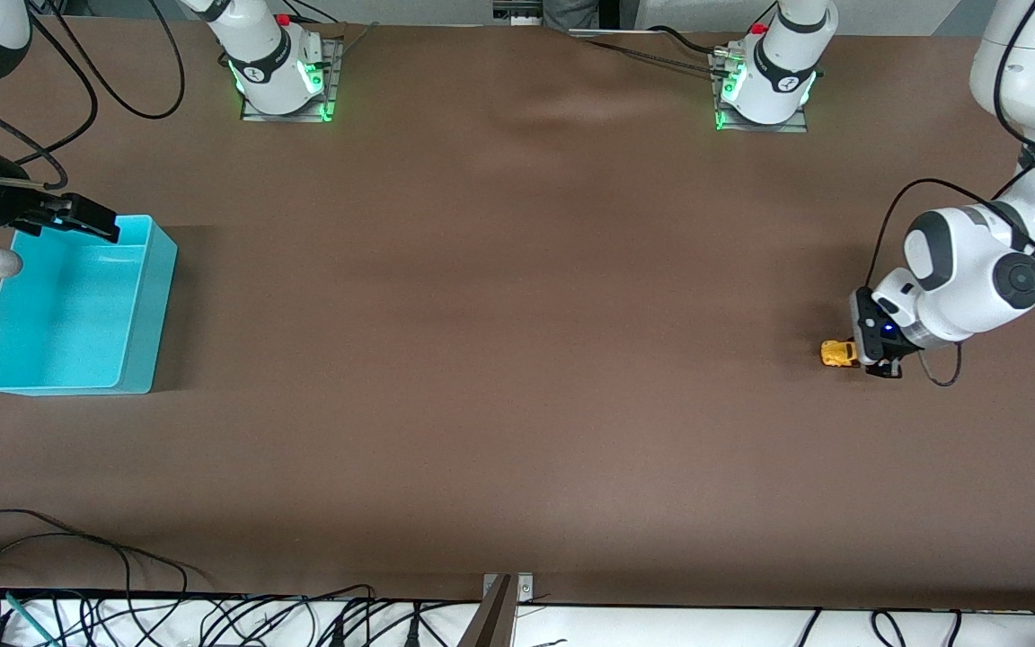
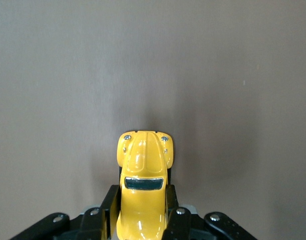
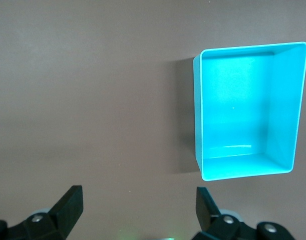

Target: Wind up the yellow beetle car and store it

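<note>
The yellow beetle car [image 1: 835,353] is at the left arm's end of the table, low at the brown surface. My left gripper [image 1: 853,354] is shut on it. In the left wrist view the car [image 2: 142,170] sticks out nose first between the black fingers [image 2: 110,204], which press on both its sides, with my left gripper [image 2: 142,205] around its rear half. Whether its wheels touch the table is hidden. My right gripper [image 1: 77,220] hangs open and empty high by the turquoise bin [image 1: 162,288]. Only bare table shows inside my right gripper [image 3: 137,196], beside the bin [image 3: 197,110].
The turquoise bin holds nothing and stands at the right arm's end of the table. Both arm bases [image 1: 279,67] [image 1: 765,81] stand along the edge farthest from the front camera. Cables [image 1: 77,575] and a metal bracket [image 1: 504,602] line the nearest edge.
</note>
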Tool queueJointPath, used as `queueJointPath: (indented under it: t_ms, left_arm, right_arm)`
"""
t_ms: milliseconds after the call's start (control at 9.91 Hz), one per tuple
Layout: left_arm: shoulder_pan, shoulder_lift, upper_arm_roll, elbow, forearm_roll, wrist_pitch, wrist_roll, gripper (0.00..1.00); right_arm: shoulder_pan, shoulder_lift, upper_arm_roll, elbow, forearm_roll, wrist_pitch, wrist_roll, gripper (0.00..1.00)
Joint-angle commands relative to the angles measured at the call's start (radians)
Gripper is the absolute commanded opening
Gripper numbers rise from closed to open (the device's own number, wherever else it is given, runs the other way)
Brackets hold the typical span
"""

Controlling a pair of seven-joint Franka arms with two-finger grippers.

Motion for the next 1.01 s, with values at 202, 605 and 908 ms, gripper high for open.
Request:
queueJointPath:
  t_ms: [202, 605, 908]
  left_arm:
    - [0.063, 0.127, 0.0, 0.08, 0.02, 0.023, 0.097, 0.36]
    - [0.066, 0.111, -0.001, 0.126, 0.018, -0.035, 0.099, 1.0]
    - [0.052, 0.04, -0.01, 0.193, 0.017, -0.239, 0.085, 1.0]
  right_arm:
    - [-0.002, -0.008, 0.004, -0.009, -0.013, 0.007, 0.0, 1.0]
    - [-0.002, -0.006, 0.004, -0.009, -0.013, 0.009, 0.0, 1.0]
    - [-0.002, -0.008, 0.004, -0.009, -0.011, 0.009, 0.0, 1.0]
